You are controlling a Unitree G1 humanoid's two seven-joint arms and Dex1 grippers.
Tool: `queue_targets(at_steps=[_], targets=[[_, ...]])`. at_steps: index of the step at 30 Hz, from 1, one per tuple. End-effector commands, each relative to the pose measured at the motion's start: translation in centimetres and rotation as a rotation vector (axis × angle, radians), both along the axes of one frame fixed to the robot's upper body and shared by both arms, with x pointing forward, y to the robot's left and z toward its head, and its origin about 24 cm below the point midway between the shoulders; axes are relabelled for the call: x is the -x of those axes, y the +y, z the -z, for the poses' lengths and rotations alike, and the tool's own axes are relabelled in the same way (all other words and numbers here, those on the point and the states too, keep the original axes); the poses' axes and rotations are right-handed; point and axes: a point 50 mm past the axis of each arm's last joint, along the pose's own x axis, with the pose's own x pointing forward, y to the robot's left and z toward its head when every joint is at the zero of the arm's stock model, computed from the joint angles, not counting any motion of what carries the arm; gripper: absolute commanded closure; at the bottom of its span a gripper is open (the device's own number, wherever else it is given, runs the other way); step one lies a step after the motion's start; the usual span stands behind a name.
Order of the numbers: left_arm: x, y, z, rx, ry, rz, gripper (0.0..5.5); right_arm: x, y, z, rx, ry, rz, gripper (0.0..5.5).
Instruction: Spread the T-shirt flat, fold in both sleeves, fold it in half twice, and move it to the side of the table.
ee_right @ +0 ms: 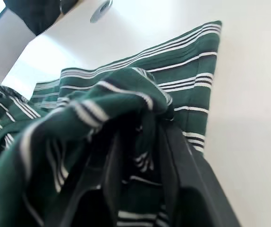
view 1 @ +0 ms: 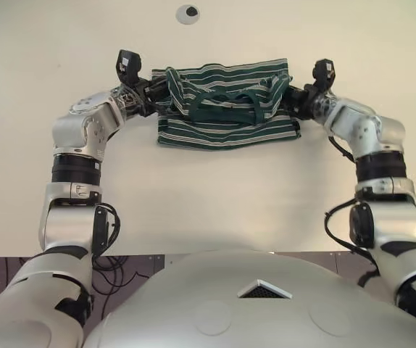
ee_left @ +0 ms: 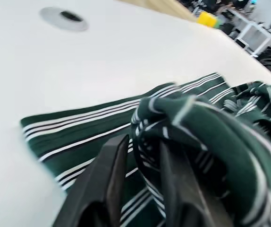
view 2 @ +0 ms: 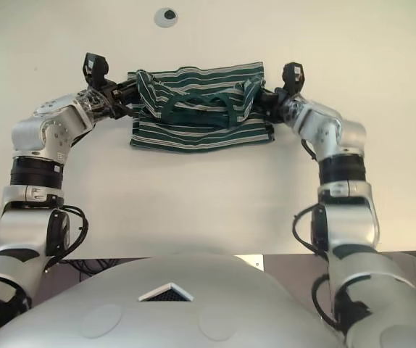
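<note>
A green T-shirt with white stripes [view 1: 226,123] lies partly folded at the middle far part of the white table [view 1: 208,203]. Its upper layer is lifted and bunched between both grippers. My left gripper [view 1: 157,93] holds the shirt's left edge, and its black fingers [ee_left: 112,175] pinch a raised fold of cloth [ee_left: 192,123]. On the other side my right gripper [view 1: 293,96] is shut on the right edge, with striped cloth [ee_right: 102,109] draped over its fingers [ee_right: 173,161]. A flat lower layer [ee_right: 192,80] rests on the table beneath.
A small round grey fitting with a dark centre [view 1: 188,13] is set in the table beyond the shirt. Bare table lies in front of the shirt and to both sides. The table's near edge [view 1: 208,254] runs close to my body.
</note>
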Motion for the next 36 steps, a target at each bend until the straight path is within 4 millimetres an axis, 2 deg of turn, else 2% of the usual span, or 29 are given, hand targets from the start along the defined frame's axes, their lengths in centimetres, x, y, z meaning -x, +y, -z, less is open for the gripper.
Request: queue_targets(at_steps=[1, 5, 8, 14, 16, 18, 20, 22, 24, 27, 29, 32, 36], targets=[[-1.0, 1.2, 0.3, -0.032, 0.021, -0.128, 4.13, 0.2, -0.6, 2.6, 0.010, 0.137, 0.100, 4.14], [-1.9, 2.4, 0.3, 0.006, 0.025, -0.289, 4.13, -0.1, -2.4, 2.5, -0.069, 0.178, 0.232, 4.14], [-2.6, 3.5, 0.0, 0.112, 0.048, -0.425, 4.13, -0.2, -3.5, 2.0, -0.152, 0.197, 0.283, 4.14], [-2.9, 4.4, -0.3, 0.173, 0.037, -0.508, 4.13, 0.2, -3.3, 1.1, -0.247, 0.199, 0.244, 4.14], [-2.9, 4.2, -0.9, 0.138, -0.057, -0.435, 4.13, 0.5, -3.1, 1.0, -0.201, 0.166, 0.208, 4.14], [-1.9, 2.4, -2.3, 0.120, -0.224, -0.220, 4.13, 1.0, -3.4, 0.9, -0.101, 0.105, 0.195, 4.14], [0.0, 0.1, -3.0, 0.050, -0.356, 0.023, 4.48, 1.3, -4.5, 0.6, 0.033, 0.010, 0.227, 4.14], [2.4, -2.7, -2.8, -0.102, -0.450, 0.272, 4.85, 1.6, -6.6, -0.6, 0.244, -0.183, 0.307, 4.14], [4.2, -4.5, -2.4, -0.204, -0.501, 0.437, 5.15, 2.2, -7.4, -1.8, 0.390, -0.342, 0.319, 4.14], [5.5, -5.7, -1.9, -0.326, -0.530, 0.559, 5.50, 3.7, -6.2, -1.8, 0.562, -0.443, 0.161, 4.63], [6.0, -6.0, -1.1, -0.386, -0.512, 0.610, 5.50, 5.0, -4.8, -1.1, 0.689, -0.476, 0.010, 5.01], [6.1, -6.2, 0.1, -0.456, -0.463, 0.638, 5.50, 6.8, -2.3, 0.1, 0.766, -0.495, -0.199, 5.46], [6.2, -6.3, 1.6, -0.485, -0.383, 0.657, 5.50, 7.6, -0.8, 1.4, 0.849, -0.482, -0.338, 5.46]])
